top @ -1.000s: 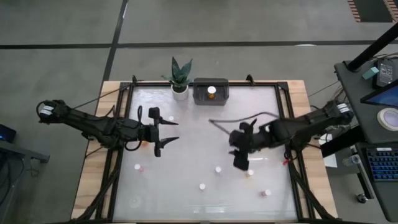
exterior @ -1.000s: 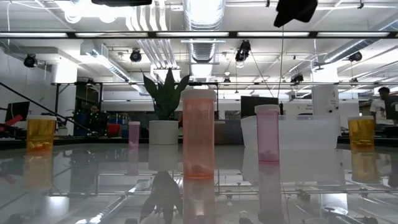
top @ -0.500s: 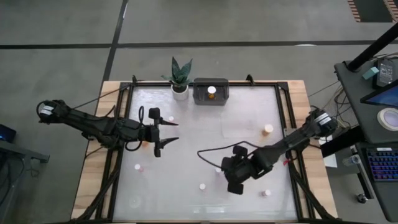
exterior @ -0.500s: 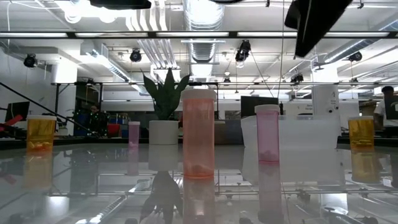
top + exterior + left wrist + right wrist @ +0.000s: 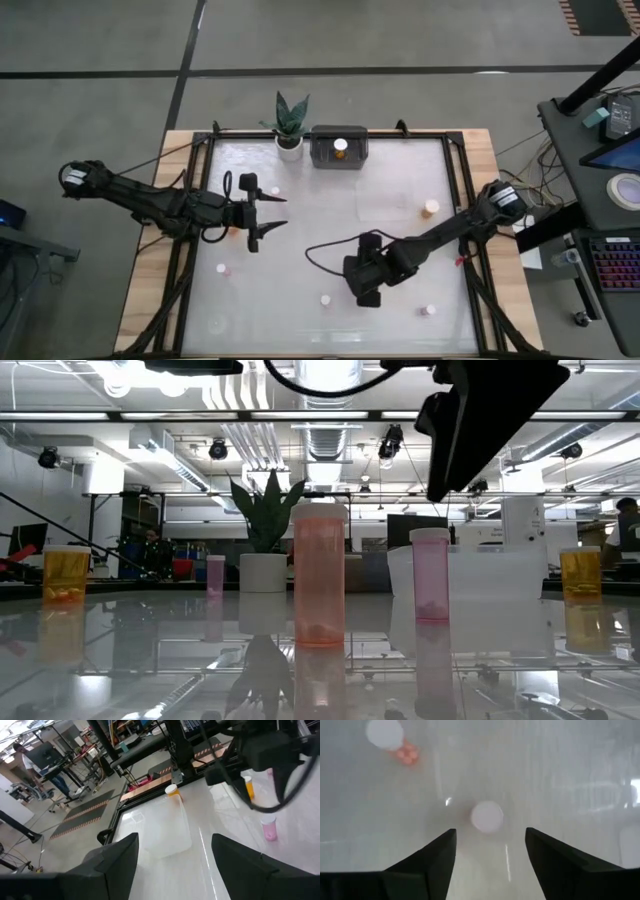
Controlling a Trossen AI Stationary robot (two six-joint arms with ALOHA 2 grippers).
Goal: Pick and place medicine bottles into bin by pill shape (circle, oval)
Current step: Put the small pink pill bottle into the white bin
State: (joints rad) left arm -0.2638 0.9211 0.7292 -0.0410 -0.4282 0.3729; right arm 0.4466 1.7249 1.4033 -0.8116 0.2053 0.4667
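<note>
Medicine bottles stand scattered across my table. One white-capped bottle sits directly below my right gripper, whose fingers are spread apart on either side of it and not touching it. A second bottle, with round pinkish pills showing beside its cap, stands a little farther off in the same wrist view. From above, my right gripper hangs over the near middle of the table, with a small bottle just beside it toward the near edge and another toward the near right corner.

An amber bottle stands near the right edge. A small bottle stands toward the left edge. One amber bottle already stands inside the dark bin at the middle of the far edge, beside the potted plant.

My left gripper waits over the left half of the table, fingers apart, holding nothing.

At table height, a tall pink bottle and a slimmer one stand near the camera.
</note>
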